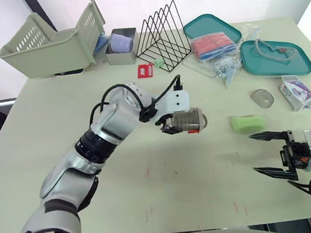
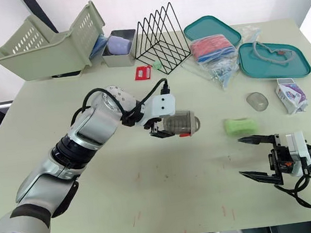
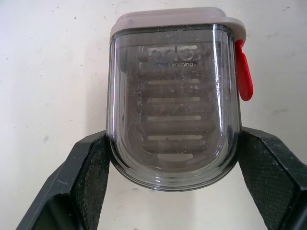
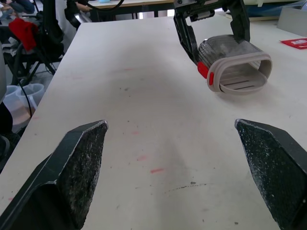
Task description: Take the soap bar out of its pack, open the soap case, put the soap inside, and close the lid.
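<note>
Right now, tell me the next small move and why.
Probably bring the open right gripper forward onto the green soap bar and close. The soap lies bare on the table, and the left gripper holds the soap case, mouth open.

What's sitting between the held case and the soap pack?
Two things: the green soap, nearer the case, and a clear lid, nearer the pack. Both eye views show this.
</note>
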